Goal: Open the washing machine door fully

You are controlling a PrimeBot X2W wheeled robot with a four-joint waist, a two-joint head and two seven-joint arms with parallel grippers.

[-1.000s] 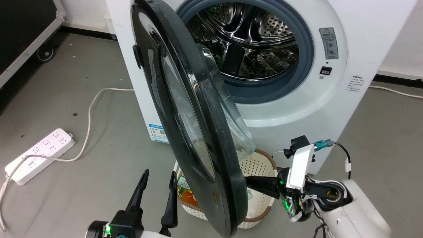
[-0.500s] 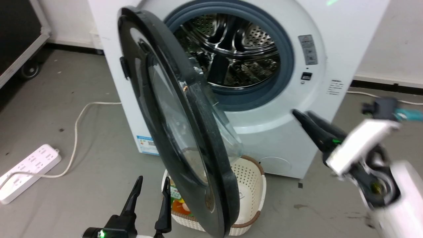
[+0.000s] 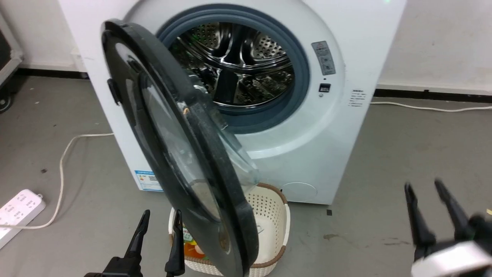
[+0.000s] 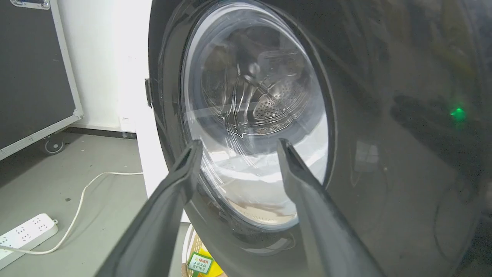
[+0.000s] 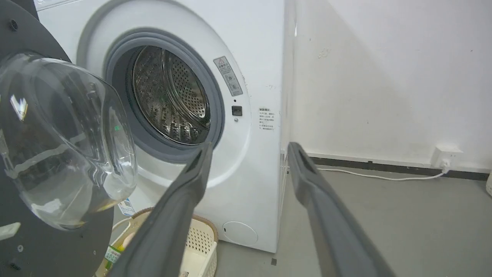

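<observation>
Head view: the washing machine door (image 3: 180, 154) hangs half open before the washing machine (image 3: 319, 127), over a cream basket (image 3: 271, 207). My right gripper (image 3: 423, 184), at the door's rim a second ago, now sits well apart from it, jaws spread and empty. Left wrist view: my left gripper (image 4: 239, 143) gapes, facing the door's glass. Right wrist view: parted fingers, touching nothing.

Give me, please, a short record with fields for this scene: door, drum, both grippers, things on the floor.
door: the door is partly open, standing out from the machine
drum: the drum is uncovered
left gripper: the left gripper is open, before the door's outer face, holding nothing
right gripper: the right gripper is open, over the floor, apart from the door
floor: basket before the machine, by the door's lower edge; power strip on the left
</observation>
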